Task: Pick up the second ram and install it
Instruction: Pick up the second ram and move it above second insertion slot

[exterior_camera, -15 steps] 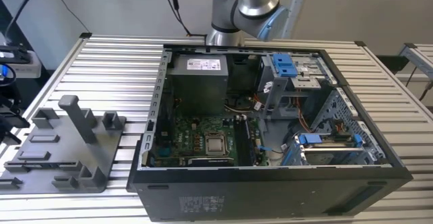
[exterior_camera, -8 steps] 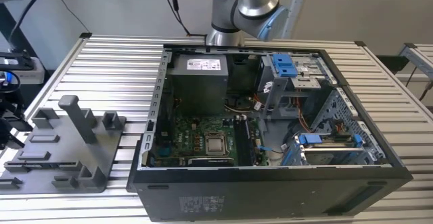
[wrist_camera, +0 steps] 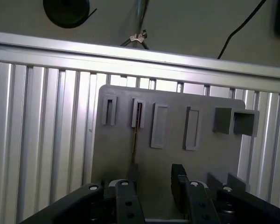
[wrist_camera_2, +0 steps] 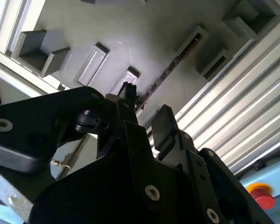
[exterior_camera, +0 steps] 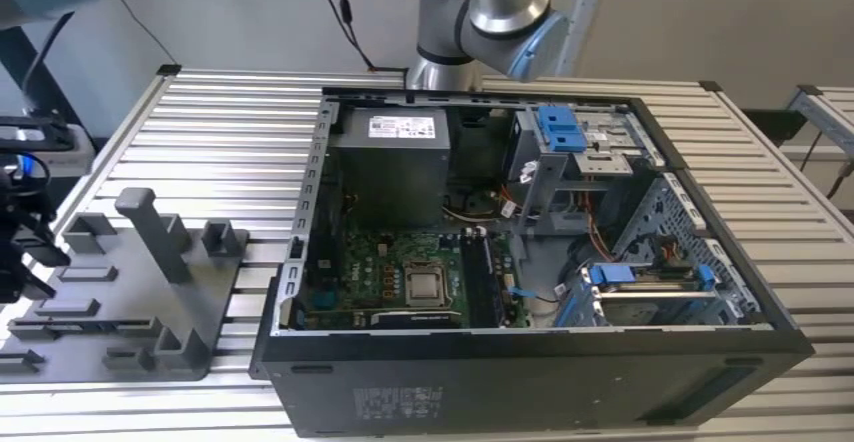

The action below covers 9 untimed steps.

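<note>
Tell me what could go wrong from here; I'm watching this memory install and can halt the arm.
1. The second ram stands edge-on in a slot of the grey tray. In the first wrist view it sits off to one side of the gap of the open hand, so closing might tilt or jam it.
2. Beside it stand raised slot frames; a finger could clip one.

We see a ribbed alu. table (exterior_camera: pixel 200 102). On it, at the exterior view's right, sits an open PC case (exterior_camera: pixel 534 382), w/ a grey fixture tray (exterior_camera: pixel 134 302) just beside it, at the left.
</note>
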Tool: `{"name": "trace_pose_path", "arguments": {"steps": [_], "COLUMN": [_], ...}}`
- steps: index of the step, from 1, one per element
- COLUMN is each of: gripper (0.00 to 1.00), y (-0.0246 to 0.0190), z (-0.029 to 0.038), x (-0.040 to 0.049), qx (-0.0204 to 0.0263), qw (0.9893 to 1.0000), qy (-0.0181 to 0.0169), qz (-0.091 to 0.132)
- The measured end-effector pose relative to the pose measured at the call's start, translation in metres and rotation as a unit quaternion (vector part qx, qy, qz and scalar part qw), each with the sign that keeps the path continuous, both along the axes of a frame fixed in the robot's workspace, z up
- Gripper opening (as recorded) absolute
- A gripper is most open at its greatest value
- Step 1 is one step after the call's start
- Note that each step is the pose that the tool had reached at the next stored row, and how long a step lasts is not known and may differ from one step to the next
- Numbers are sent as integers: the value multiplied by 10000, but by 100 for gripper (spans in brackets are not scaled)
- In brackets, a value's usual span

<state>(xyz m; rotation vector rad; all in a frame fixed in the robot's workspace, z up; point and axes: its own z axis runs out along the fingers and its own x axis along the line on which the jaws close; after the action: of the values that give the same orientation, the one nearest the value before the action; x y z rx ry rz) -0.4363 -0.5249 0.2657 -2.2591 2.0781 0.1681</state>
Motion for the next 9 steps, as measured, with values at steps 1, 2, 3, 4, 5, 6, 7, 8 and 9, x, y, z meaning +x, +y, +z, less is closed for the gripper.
{"name": "trace_pose_path", "arguments": {"steps": [1, 2, 3, 4, 5, 6, 7, 8, 9], "gripper": [42, 42, 42, 42, 42, 42, 42, 42, 42], "y": [-1, -2, -3, -3, -2, -3, -3, -3, -3], "z": [-15, -30, -45, -58, -75, -93, -110, -128, -147], "x": [-2, -6, -8, -10, -13, -17, -18, -18, -19], "qx": [5, 8, 8, 8, 8, 8, 8, 8, 8], "qw": [10000, 10000, 10000, 10000, 10000, 10000, 10000, 10000, 10000], "qy": [0, 0, 0, 0, 0, 0, 0, 0, 0], "qz": [22, 36, 37, 38, 37, 37, 37, 37, 37]}}
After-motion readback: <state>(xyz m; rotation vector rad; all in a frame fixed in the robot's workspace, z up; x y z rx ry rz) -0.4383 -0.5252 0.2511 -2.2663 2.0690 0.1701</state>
